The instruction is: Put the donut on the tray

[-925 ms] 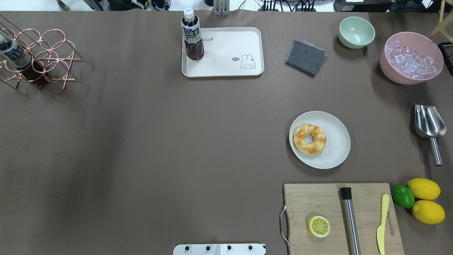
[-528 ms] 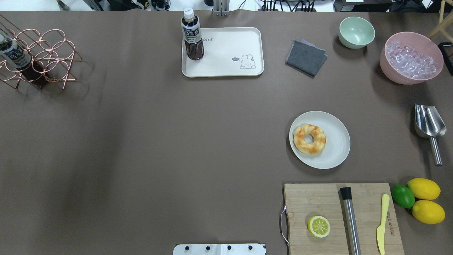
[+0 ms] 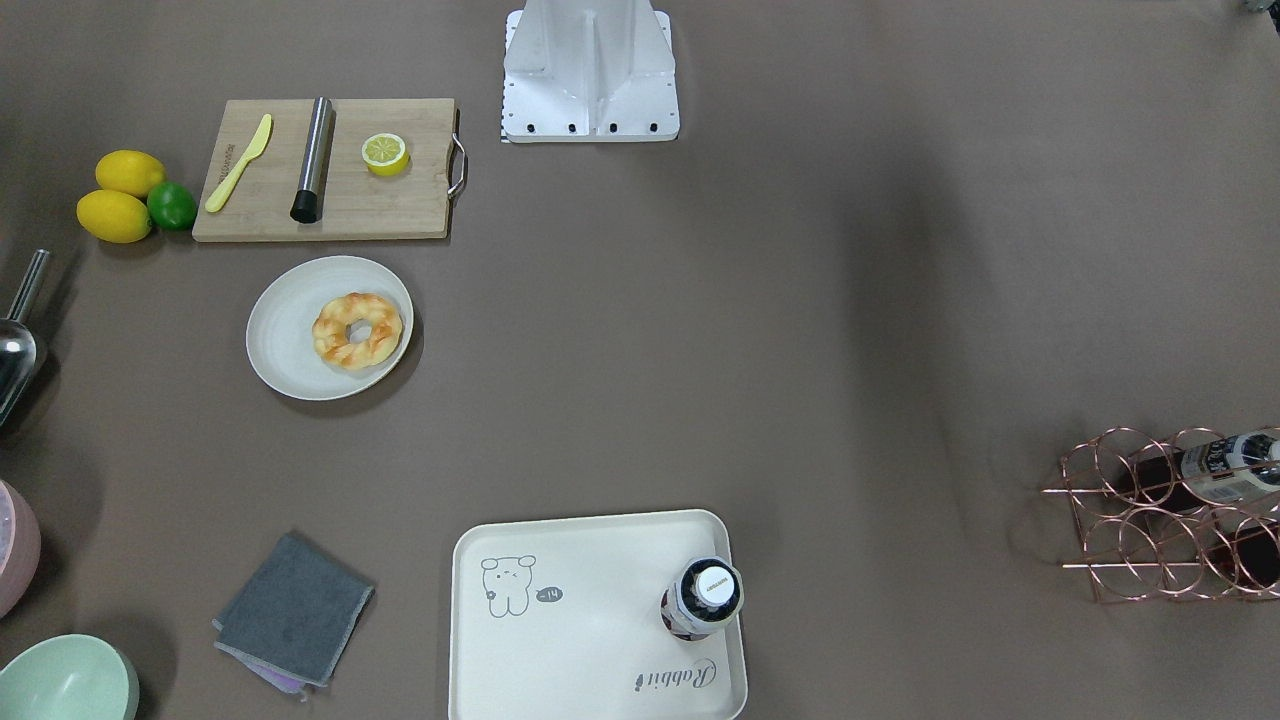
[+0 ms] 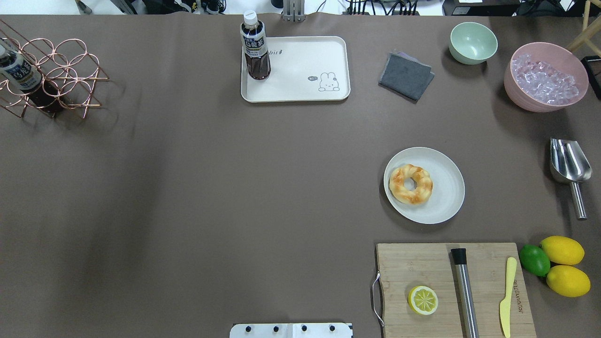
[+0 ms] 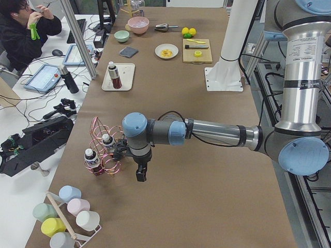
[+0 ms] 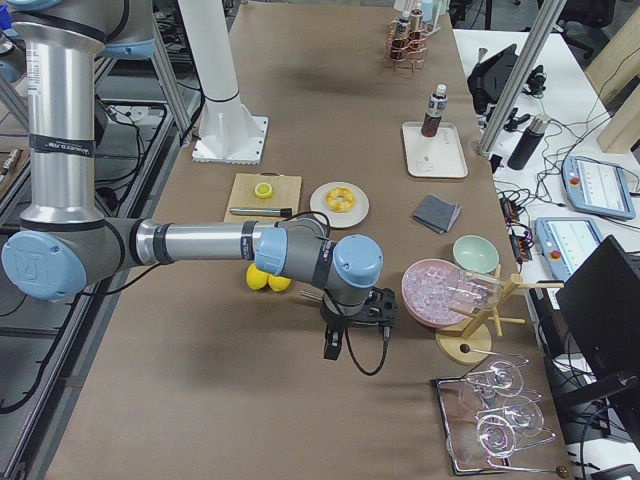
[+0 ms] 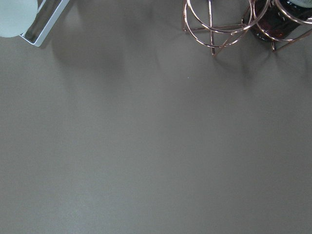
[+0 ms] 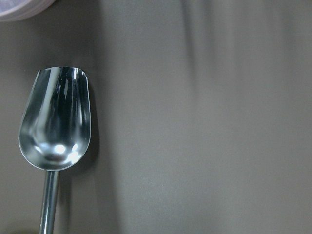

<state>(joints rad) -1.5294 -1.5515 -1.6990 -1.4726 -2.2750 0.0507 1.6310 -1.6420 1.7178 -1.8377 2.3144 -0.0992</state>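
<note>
I see the donut (image 4: 411,184) on the plate (image 4: 447,199), well apart from the tray (image 4: 300,70). I cannot tell if my left gripper (image 5: 140,174) or right gripper (image 6: 331,347) is spread or pressed together.

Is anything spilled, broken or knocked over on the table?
Nothing stands out. The braided golden donut lies flat on the round off-white plate, the dark drink bottle stands upright on the cream bear tray, and the ice cubes sit inside the pink bowl.

Bar clutter on brown table (image 4: 235,188)
Lemon half (image 4: 423,300), muddler (image 4: 465,291), knife (image 4: 507,295) on board (image 4: 404,263); scoop (image 4: 568,164) near ice bowl (image 4: 523,103); bottle (image 4: 19,70) in rack (image 4: 59,71).
</note>
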